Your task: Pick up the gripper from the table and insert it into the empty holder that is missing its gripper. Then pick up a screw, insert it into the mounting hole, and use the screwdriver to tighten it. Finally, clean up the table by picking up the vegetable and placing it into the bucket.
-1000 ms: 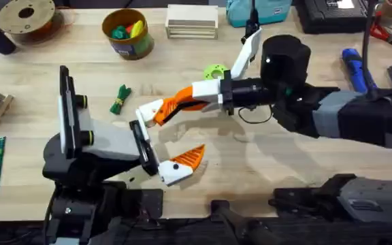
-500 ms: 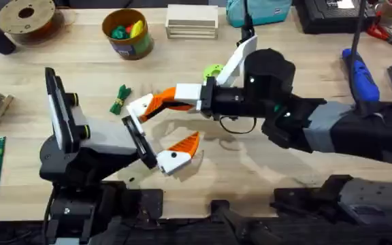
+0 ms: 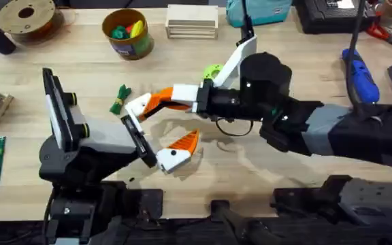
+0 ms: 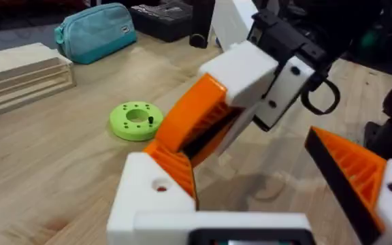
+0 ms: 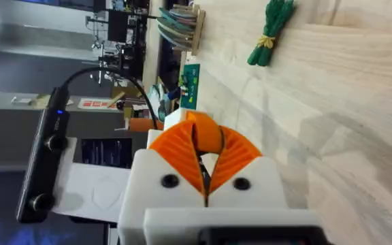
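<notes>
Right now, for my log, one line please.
left pincer open; right pincer shut on orange ribbed plastic gripper; at white plastic holder

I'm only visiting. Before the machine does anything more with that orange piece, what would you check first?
1. Right end effector grips the gripper: ok, shut on it.
2. Gripper seated in the holder: cannot tell; its tip meets the holder, depth hidden.
3. Left end effector open, giving room: ok.
4. Screwdriver lying at the table's right side: ok.
5. Vegetable in the bucket: not ok, it lies on the table.
</notes>
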Tool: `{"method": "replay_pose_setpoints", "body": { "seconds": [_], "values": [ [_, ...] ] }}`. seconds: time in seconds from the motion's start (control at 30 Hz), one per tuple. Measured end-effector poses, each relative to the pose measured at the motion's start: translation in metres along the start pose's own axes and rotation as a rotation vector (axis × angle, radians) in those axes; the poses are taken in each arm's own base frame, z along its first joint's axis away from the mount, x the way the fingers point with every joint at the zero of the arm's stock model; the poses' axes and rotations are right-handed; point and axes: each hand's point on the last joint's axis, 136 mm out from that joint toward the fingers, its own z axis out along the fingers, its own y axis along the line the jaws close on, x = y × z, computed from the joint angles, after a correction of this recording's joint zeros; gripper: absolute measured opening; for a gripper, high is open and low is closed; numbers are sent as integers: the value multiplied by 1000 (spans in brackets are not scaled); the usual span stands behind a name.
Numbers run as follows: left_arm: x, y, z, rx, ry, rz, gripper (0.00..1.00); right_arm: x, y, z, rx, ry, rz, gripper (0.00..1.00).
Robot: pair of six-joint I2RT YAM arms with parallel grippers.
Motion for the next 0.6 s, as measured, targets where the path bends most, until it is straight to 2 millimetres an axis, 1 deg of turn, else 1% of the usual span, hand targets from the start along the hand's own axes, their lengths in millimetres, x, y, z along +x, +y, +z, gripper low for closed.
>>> {"method": "replay_pose_setpoints", "body": {
  "seconds": [0.53, 0.57, 0.6],
  "values": [
    [0, -1, 0, 6, 0, 2, 986, 3, 2, -2, -21, 42, -7, 13],
    [0, -1, 0, 8, 0, 11, 986, 5, 3, -4, -34, 62, -10, 124],
    [0, -2, 0, 10, 0, 14, 986, 6, 3, -4, -35, 68, -12, 168]
  ]
}}
